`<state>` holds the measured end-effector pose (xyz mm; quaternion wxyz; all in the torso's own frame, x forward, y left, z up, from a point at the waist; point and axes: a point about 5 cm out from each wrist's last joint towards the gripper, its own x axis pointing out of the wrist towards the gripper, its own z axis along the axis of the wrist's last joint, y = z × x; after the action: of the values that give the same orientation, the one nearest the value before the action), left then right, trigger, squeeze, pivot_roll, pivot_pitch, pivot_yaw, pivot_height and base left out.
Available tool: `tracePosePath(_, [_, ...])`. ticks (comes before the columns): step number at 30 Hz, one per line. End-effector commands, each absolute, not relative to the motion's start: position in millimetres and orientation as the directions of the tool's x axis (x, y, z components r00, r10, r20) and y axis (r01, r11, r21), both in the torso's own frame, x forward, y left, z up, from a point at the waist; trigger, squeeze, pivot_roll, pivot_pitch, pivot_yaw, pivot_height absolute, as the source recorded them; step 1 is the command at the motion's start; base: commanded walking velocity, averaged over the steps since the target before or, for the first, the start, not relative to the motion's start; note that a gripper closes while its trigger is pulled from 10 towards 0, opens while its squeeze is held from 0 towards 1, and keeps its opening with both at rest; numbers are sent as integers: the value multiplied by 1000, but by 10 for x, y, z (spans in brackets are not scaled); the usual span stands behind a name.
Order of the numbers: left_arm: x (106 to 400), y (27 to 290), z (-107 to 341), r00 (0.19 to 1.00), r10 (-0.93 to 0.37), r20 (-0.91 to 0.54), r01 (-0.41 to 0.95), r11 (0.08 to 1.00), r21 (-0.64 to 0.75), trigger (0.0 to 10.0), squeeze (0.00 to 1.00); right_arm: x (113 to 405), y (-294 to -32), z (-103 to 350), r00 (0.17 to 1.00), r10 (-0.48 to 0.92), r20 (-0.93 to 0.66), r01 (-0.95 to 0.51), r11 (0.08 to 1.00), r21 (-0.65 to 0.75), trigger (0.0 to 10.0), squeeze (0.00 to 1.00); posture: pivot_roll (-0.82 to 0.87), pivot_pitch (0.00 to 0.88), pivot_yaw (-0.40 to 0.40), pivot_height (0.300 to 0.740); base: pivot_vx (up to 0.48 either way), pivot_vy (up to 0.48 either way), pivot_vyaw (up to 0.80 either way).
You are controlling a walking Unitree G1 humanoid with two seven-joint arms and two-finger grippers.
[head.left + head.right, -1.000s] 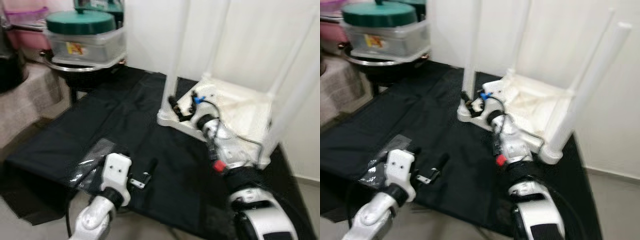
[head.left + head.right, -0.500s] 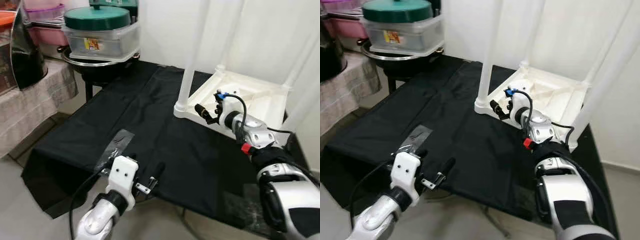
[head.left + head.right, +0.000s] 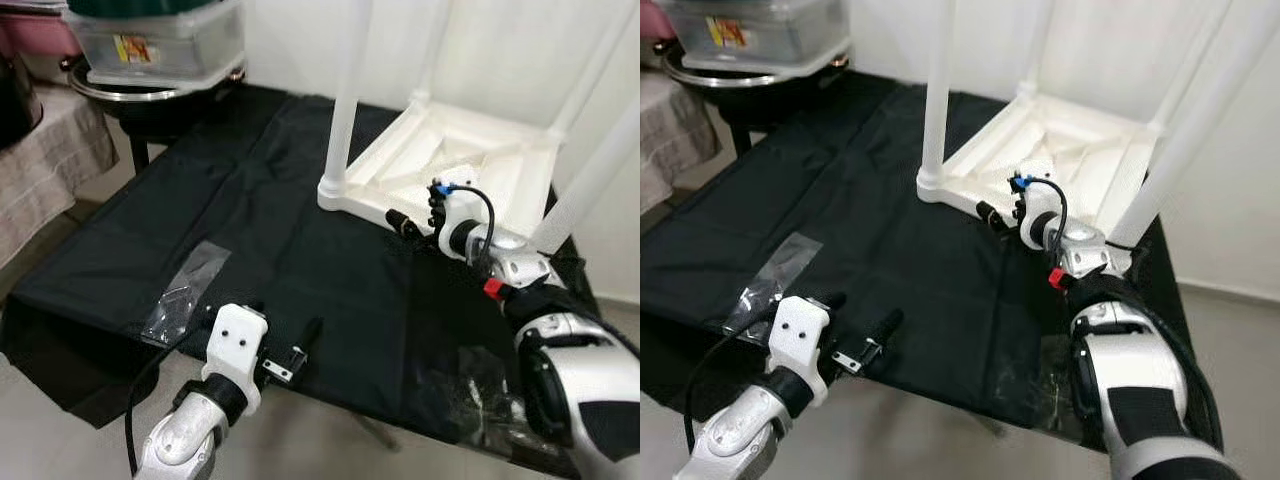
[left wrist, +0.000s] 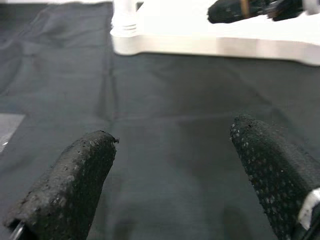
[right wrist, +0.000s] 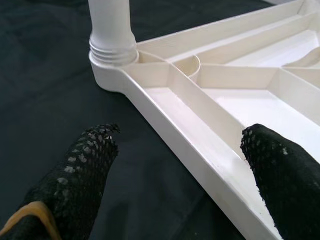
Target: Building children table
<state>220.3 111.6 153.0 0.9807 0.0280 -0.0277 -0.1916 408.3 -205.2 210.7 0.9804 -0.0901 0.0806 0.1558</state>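
My right gripper [image 5: 175, 175] was spread wide, empty, straddling the rim of the upturned white table [image 5: 240, 100], ribbed underneath, one leg [image 5: 111, 30] screwed in just ahead. My left gripper [image 4: 170, 175] gaped over black cloth [image 4: 165, 100].

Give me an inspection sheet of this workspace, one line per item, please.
Surface: black cloth spread flat, creased.
Job's things: white plastic children's table lying upside down on the cloth, legs pointing up; near leg screwed into its corner socket.
Clutter: clear plastic bag lying on the cloth by the left arm.
Grippers: right tool open, straddling the table's near edge rim; left tool open above bare cloth, holding nothing.
Cables: black cable looped over the right wrist; another hanging beside the left arm.
Surroundings: clear lidded plastic container on a round metal tray behind; white wall.
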Motion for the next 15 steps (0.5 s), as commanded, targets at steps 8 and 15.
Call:
tracePosePath(8, [2153,1183,1577,923,-383,29,380,922,70,10000,0,4077,-2320,2197,961,176,-213,-226,944,-241,10000,0,108,228,-53,740,0,0,0])
tracePosePath(15, [2110,1212,1588,924,-383,14,380,922,77,10000,0,4051,-2411,2140,954,142,-264,-200,957,-211,10000,0,112,251,-47,740,0,0,0])
